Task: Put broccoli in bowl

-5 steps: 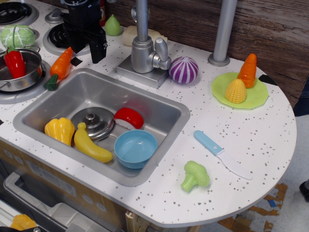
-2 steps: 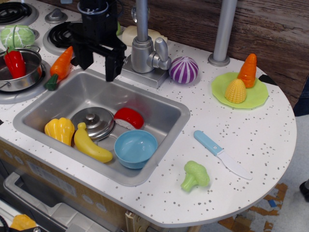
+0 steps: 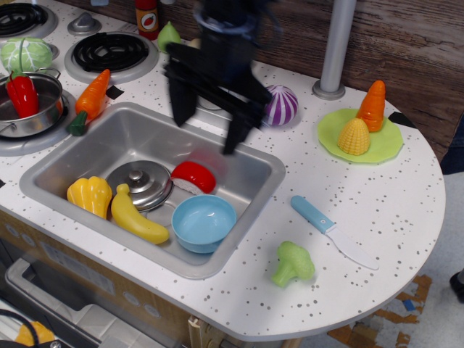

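On the counter lies bumpy light-green broccoli (image 3: 293,263); blurred end effector (image 3: 209,117) spread wide, empty.

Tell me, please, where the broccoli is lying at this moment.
The broccoli lies on the speckled counter near its front edge, to the right of the sink with the blue bowl, and just left of the blue-handled knife.

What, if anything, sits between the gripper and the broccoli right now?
Nothing visible. The open gripper hangs above the sink's back edge; the broccoli lies alone on bare counter right of the sink. The knife lies farther right, off that path.
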